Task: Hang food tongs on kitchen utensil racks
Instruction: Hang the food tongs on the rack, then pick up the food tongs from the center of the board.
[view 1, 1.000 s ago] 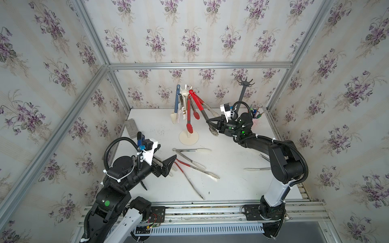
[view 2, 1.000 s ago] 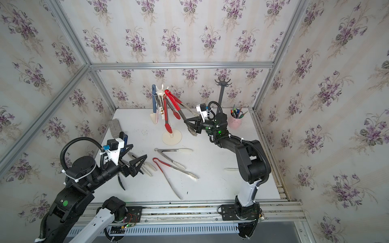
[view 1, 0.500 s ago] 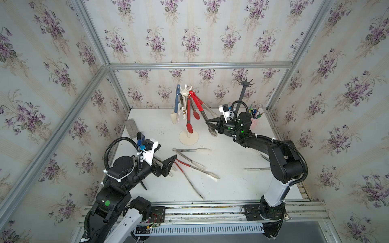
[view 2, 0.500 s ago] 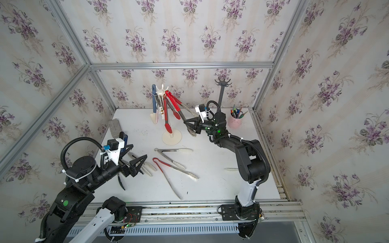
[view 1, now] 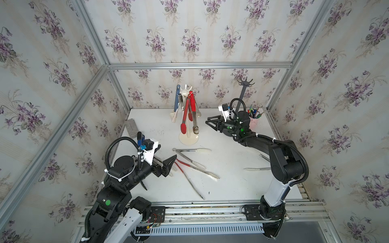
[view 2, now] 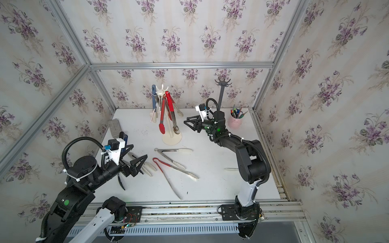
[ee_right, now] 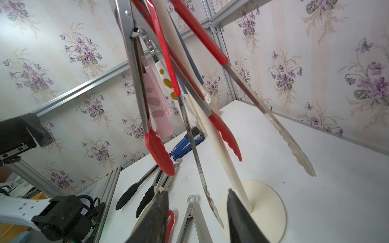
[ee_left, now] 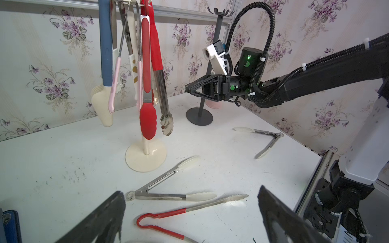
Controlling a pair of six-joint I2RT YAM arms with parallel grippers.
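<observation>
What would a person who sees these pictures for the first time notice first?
First, the cream rack at the back of the table, its hanging tongs a cluster of red, blue and steel. Beside it the right gripper stands open, holding nothing. Next come the loose tongs lying between the arms, and the black rack, bare, at the back right.

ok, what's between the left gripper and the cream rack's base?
Two tongs: white-tipped tongs nearer the rack base, red-handled tongs by the left gripper. Left wrist view.
</observation>
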